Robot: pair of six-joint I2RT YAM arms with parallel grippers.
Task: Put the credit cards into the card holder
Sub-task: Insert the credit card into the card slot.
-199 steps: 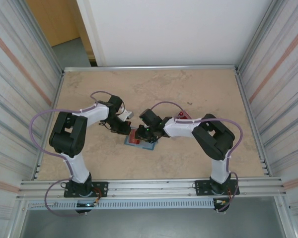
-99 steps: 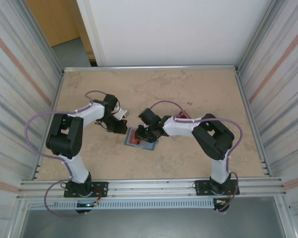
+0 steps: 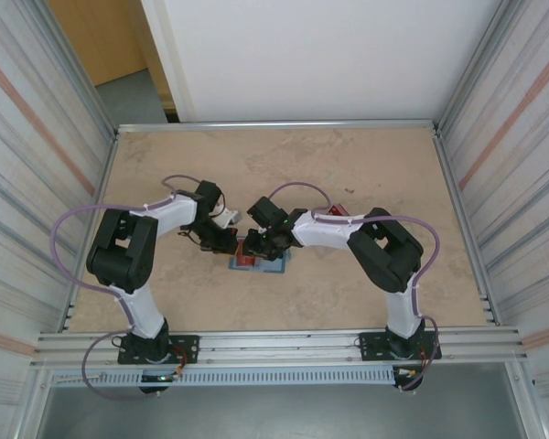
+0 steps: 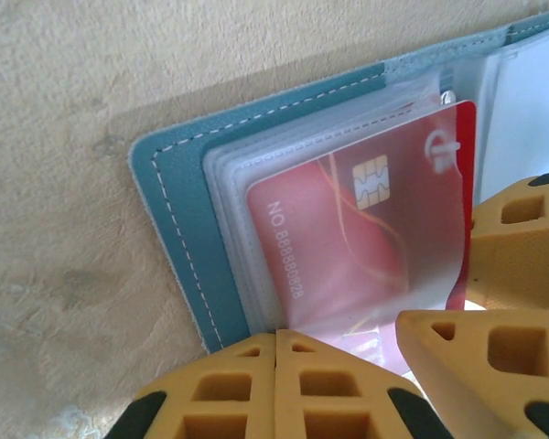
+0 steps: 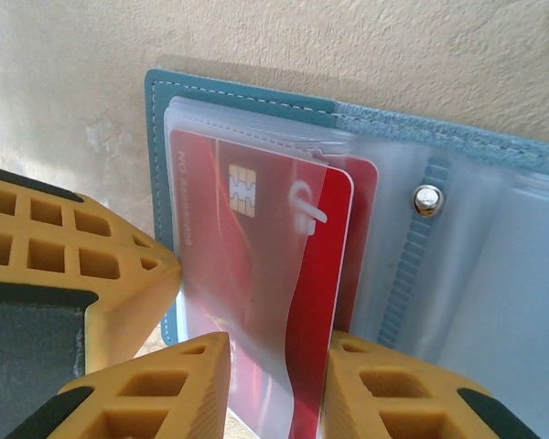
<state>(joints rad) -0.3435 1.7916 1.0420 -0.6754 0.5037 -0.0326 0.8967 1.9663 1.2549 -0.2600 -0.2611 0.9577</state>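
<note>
Credit card [image 5: 256,274], red with a gold chip, lying partly inside a clear sleeve of the card holder [image 4: 178,229]. The holder lies open and flat on the table [image 3: 348,165] near its centre, between the two arms. Behind the same sleeve shows the red edge of a second credit card [image 5: 367,247]. A metal snap stud [image 5: 427,199] sits on the holder's spine, with further pale sleeves to its right in the right wrist view. Right gripper [image 5: 276,366]: jaws partly apart, fingertips flanking the near end of the first card, which shows in the gap; whether they press on it cannot be told. Left gripper [image 4: 275,361]: jaws together, holding nothing, tips set against the outer edge of the sleeve stack, just beside the other gripper's fingers.
</note>
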